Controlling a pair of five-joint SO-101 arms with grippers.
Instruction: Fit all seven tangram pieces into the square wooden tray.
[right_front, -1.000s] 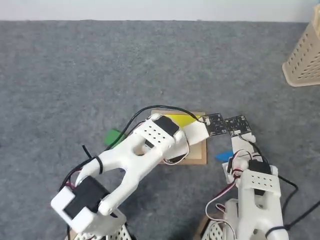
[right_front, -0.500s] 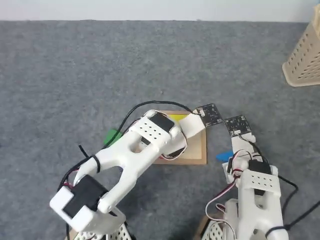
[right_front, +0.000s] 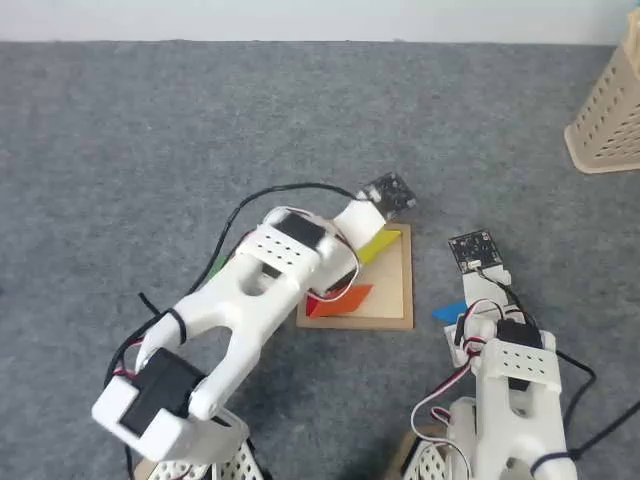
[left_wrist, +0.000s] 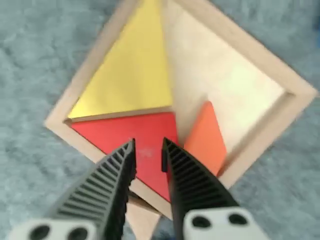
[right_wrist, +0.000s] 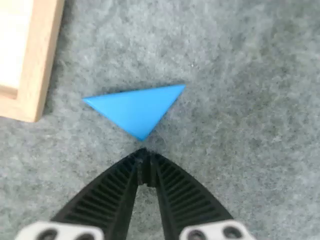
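Wooden tray (left_wrist: 302, 93) with yellow triangle (left_wrist: 127, 75), red triangle (left_wrist: 145, 131), orange parallelogram (left_wrist: 205, 141) inside

The left arm (right_front: 270, 290) covers the tray (right_front: 408, 285) from centre to 9 o'clock, hiding most of the yellow piece (right_front: 383, 244) and red piece (right_front: 317, 307). At the tray's 9 o'clock, the green piece (right_front: 216, 266) shows as a sliver.
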